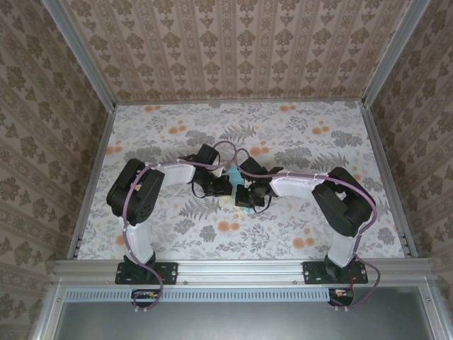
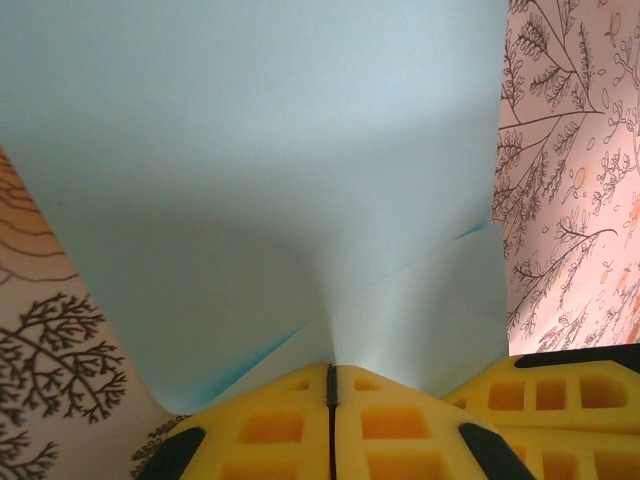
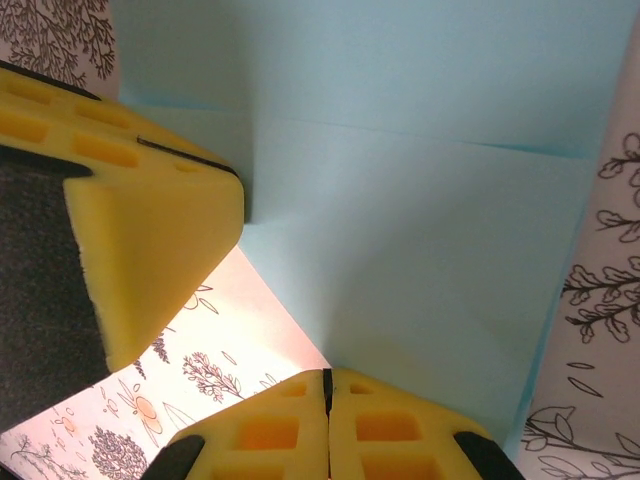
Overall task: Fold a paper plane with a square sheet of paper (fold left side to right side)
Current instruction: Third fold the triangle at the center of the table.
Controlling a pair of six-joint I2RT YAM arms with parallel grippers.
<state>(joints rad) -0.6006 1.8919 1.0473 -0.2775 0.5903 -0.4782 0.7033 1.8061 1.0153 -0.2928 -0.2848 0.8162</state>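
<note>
The cyan-blue sheet of paper (image 2: 270, 170) lies on the table under both grippers, with a diagonal crease across its lower right. My left gripper (image 2: 331, 375) is shut, its yellow pads pinching the sheet's near edge. The right gripper (image 3: 326, 382) is shut on another edge of the sheet (image 3: 420, 230). In the right wrist view, the left gripper's yellow fingers (image 3: 140, 210) clamp the paper at upper left. From above, both grippers meet at mid-table, left gripper (image 1: 225, 184) and right gripper (image 1: 244, 190), and only a sliver of paper (image 1: 232, 172) shows between them.
The floral tabletop (image 1: 297, 142) spreads around the arms, bounded by patterned walls and aluminium rails (image 1: 92, 177). The right gripper's yellow fingers (image 2: 560, 390) sit close beside the left one at lower right of the left wrist view.
</note>
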